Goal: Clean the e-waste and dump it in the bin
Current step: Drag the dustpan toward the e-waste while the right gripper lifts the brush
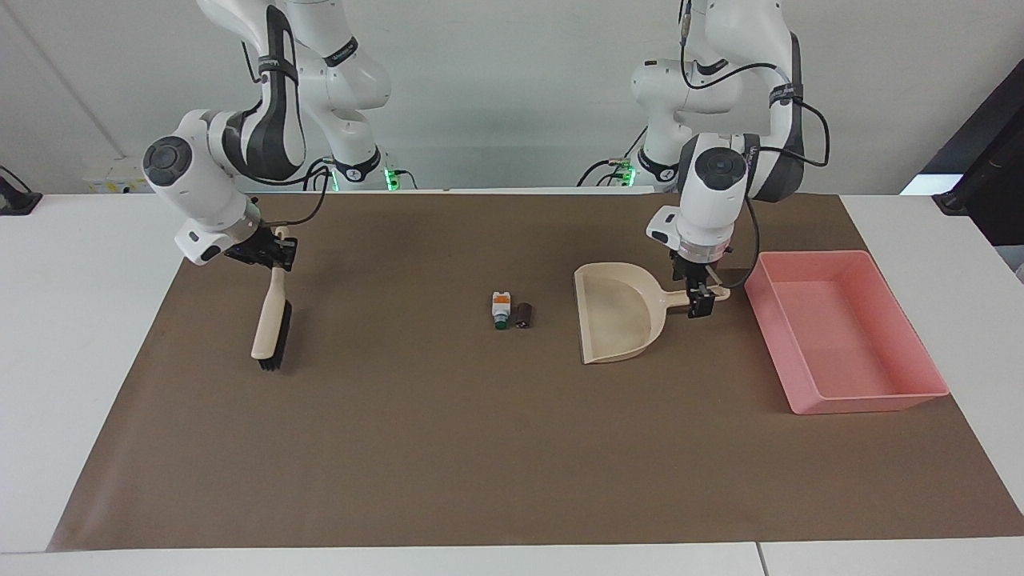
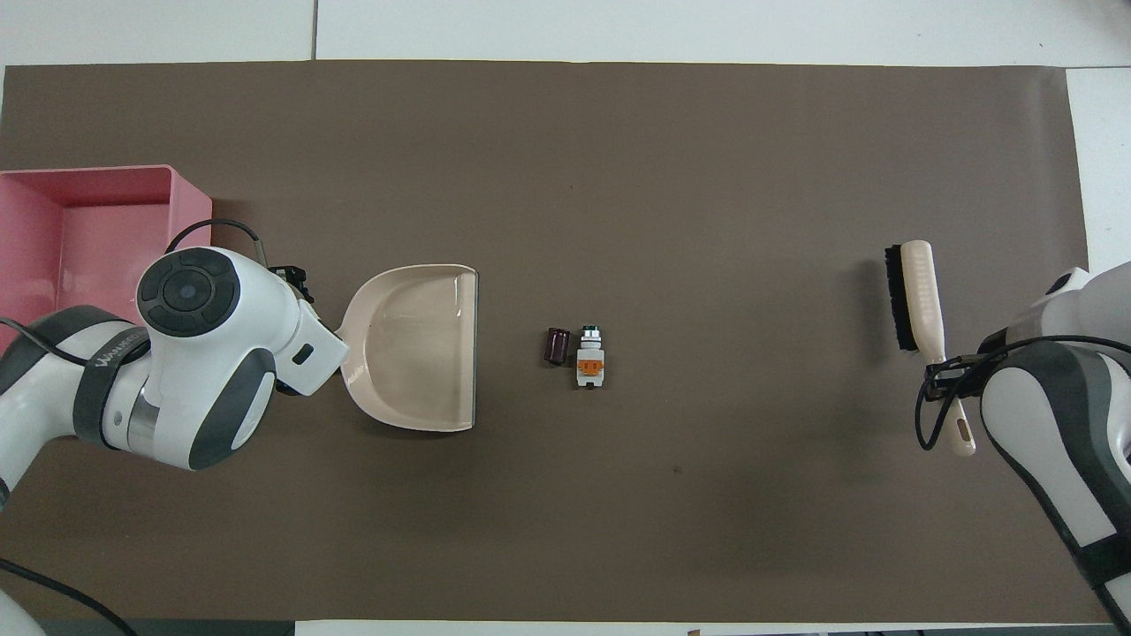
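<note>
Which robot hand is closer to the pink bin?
The left gripper. It is open above the dustpan handle, right beside the pink bin. The right gripper is shut on the brush at the right arm's end of the table.

No readable text anywhere; lettering on the arm bands too small.

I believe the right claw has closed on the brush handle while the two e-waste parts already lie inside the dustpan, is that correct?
Not quite. The two e-waste parts are not in the dustpan; they lie on the brown mat beside its open mouth, toward the right arm's end, as the overhead view shows. The rest holds: the right claw is shut on the brush handle.
</note>
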Controlling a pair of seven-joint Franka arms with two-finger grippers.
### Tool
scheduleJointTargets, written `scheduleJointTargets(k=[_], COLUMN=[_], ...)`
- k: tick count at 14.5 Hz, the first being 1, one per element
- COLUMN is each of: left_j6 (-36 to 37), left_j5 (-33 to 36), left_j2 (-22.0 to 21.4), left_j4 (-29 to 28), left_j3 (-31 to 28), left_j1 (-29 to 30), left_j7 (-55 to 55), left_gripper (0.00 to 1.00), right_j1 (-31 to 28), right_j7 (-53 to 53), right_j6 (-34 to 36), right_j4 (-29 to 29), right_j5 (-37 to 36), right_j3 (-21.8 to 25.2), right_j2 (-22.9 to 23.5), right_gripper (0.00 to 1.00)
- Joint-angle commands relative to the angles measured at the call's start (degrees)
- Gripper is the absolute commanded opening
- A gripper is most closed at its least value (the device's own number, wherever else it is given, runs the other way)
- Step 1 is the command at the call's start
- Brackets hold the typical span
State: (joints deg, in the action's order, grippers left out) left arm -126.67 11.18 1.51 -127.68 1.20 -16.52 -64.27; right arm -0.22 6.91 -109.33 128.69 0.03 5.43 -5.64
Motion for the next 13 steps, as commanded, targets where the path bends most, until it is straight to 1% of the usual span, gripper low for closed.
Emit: scheduleJointTargets(k=[1,3,5,6,9,11,13], left_j6=[-1.83,-1.39,-1.21,-1.13,0.1,1.51,1.51], left_j5=[1.3,1.3,1.3,1.3,1.3,1.3,1.3], left_j2=[2.1,2.01,1.92,1.92,1.22,0.34,0.16], left_j4=[-1.08,-1.52,-1.61,-1.52,-1.26,-1.0,-1.0], left_j3=[-0.58,-0.59,-0.5,-0.5,-0.5,-0.41,-0.15], left_j1=[-0.54,-0.54,-0.54,-0.54,-0.54,-0.54,-0.62], left_j7=[-0.51,-0.51,-0.51,-0.51,-0.95,-1.65,-1.65], left_gripper=[0.98,0.98,0.97,0.97,0.97,0.97,0.96], right_j1=[7.83,15.66,20.07,22.09,30.69,33.35,34.75], right_j7=[-9.49,-22.83,-31.22,-33.69,-42.64,-45.22,-45.31], right_j6=[4.29,4.83,4.91,5.26,4.83,3.78,3.68], right_j4=[-3.52,-3.88,-3.88,-3.88,-4.23,-4.24,-4.06], right_j5=[0.59,0.59,0.76,1.63,2.61,5.49,6.21], right_j3=[-0.42,-0.42,-0.5,-0.68,-0.77,-0.77,-0.77], right_j2=[-0.16,-0.16,-0.16,0.01,2.03,2.65,2.65], right_gripper=[0.0,0.0,0.0,0.0,0.0,0.0,0.0])
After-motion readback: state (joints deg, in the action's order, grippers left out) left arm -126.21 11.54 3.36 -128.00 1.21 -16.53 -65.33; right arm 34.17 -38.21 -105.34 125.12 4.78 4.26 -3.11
